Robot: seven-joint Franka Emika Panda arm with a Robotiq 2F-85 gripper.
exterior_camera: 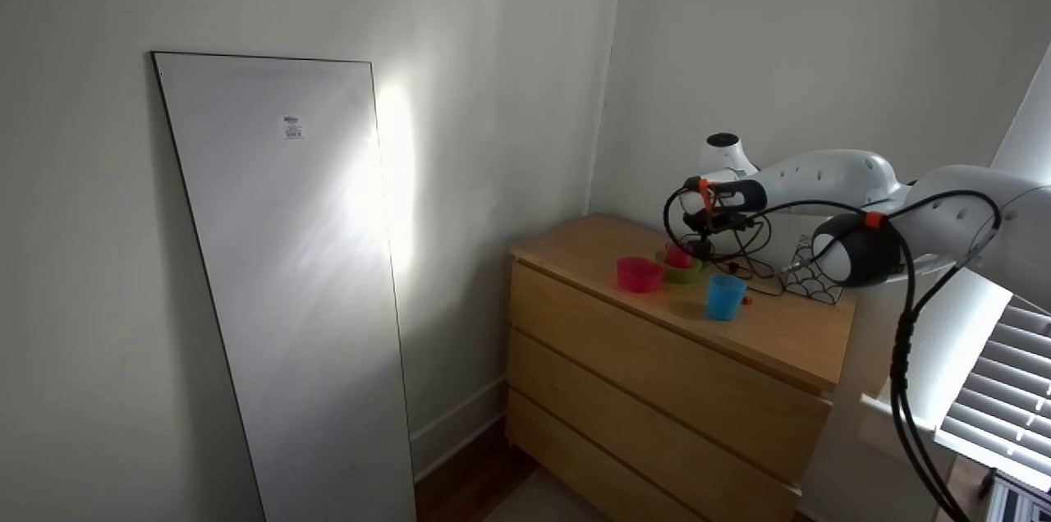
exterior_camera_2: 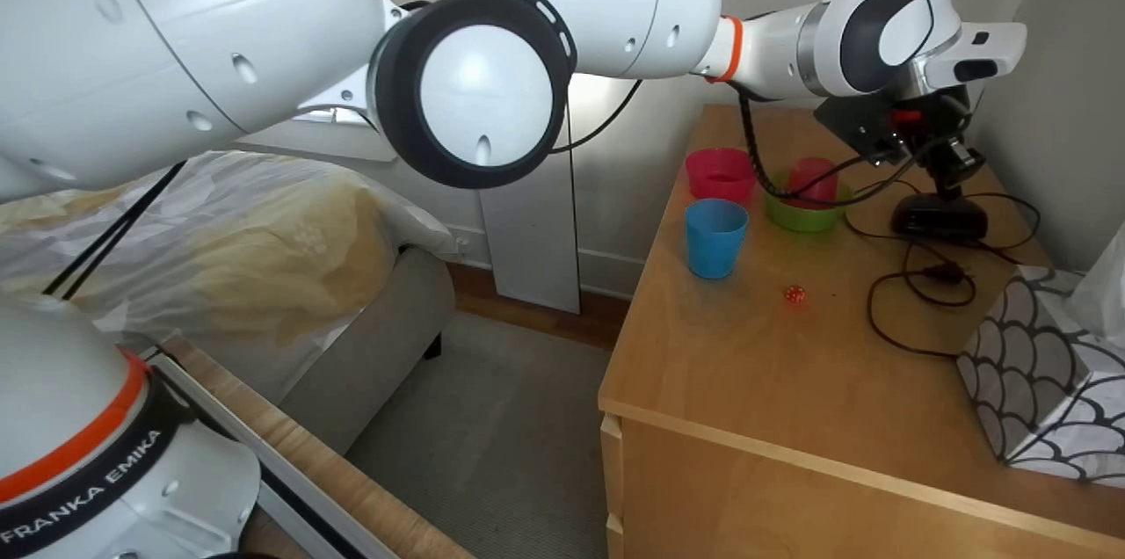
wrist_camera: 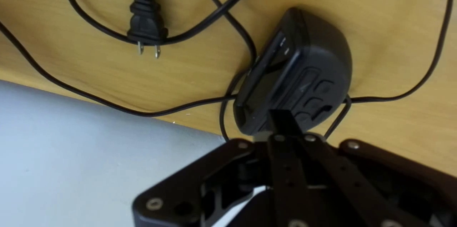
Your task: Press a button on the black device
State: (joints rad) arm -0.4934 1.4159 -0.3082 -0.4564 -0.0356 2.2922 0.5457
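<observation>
The black, jointed metal tool, its jaws together, is over the black, round-backed plastic device; contact is unclear. The device sits on the flat, light-brown wooden bench, near a black two-pronged plastic plug.

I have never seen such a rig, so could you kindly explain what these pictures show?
The machine is a white robot arm ending in a black hand. Two pictures come from cameras in the room, the close-up from one on the arm. On the dresser are a blue cup, a pink bowl, a green bowl with a pink cup in it, a red die, a tissue box, a power plug and a black device with buttons, perhaps a digital clock. The closed hand points down at the device, apparently holding nothing; I cannot tell whether they touch.
</observation>
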